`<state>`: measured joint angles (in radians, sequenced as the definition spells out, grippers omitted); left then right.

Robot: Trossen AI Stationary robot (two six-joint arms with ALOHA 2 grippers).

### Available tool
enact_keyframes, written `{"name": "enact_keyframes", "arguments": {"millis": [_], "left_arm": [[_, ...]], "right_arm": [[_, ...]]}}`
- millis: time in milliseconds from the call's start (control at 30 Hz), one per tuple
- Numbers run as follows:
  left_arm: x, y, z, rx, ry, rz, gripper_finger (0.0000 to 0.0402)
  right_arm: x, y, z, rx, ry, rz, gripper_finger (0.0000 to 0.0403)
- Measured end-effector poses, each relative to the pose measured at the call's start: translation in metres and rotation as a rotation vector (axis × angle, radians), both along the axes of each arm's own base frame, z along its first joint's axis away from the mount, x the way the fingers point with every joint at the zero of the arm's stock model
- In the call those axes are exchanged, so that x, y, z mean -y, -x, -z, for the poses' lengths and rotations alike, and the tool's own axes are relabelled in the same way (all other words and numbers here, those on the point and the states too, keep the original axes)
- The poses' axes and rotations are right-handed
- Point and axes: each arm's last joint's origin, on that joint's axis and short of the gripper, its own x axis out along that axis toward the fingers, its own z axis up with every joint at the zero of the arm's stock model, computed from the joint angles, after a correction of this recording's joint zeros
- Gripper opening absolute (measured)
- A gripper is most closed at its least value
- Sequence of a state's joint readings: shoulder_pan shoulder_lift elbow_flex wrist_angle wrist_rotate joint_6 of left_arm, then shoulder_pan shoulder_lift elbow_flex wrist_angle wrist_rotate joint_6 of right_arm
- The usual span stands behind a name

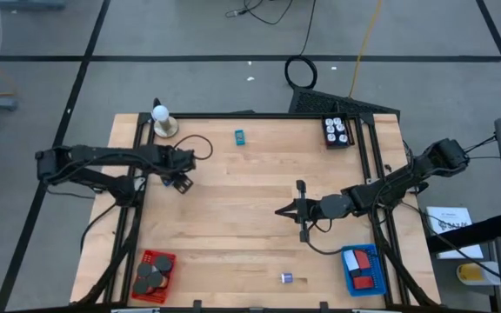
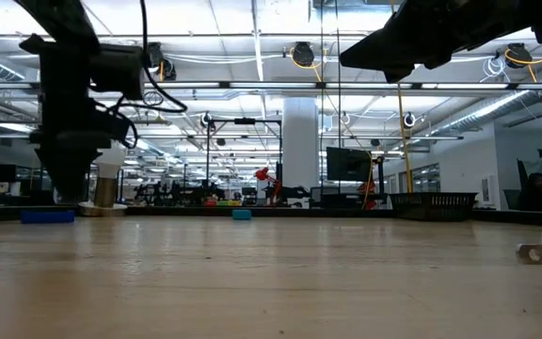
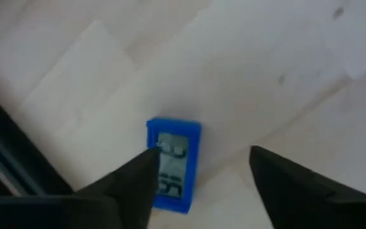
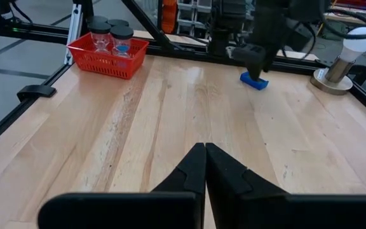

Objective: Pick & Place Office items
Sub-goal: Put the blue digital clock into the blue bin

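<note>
A blue block with a pale face (image 3: 173, 164) lies flat on the table near its left edge, also seen as the blue block (image 1: 182, 183). My left gripper (image 3: 202, 175) hangs open just above it, pointing down; one finger covers the block's edge in the left wrist view and the other stands well to its side. A teal piece (image 1: 240, 136) lies toward the far edge and a small purple piece (image 1: 287, 278) near the front edge. My right gripper (image 1: 300, 211) is shut and held level over the table's middle, with nothing in it.
A red basket (image 1: 153, 271) with black-capped sand timers stands at the near left, and a blue basket (image 1: 361, 269) with red and white blocks at the near right. A black box (image 1: 337, 130) sits at the far right. A white ball on a tan base (image 1: 162, 122) stands at the far left.
</note>
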<state>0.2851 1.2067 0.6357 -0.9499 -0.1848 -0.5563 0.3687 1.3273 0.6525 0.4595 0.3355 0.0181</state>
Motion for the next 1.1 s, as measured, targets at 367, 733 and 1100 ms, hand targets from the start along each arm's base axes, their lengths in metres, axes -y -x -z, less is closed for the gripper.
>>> {"name": "enact_keyframes", "arguments": {"millis": [367,733,1100], "left_arm": [[-0.013,0.003,0.016,-0.101,0.038,-0.094,0.0307],[-0.020,-0.011,0.039,-0.136,0.098,-0.071,0.0217],[-0.004,-0.031,0.015,0.068,0.042,0.072,0.0094]], "right_arm": [[0.000,0.000,0.000,0.000,0.000,-0.001,0.0000],[0.000,0.000,0.000,0.000,0.000,-0.004,0.0000],[0.000,0.000,0.000,-0.001,0.002,-0.005,0.0000]]}}
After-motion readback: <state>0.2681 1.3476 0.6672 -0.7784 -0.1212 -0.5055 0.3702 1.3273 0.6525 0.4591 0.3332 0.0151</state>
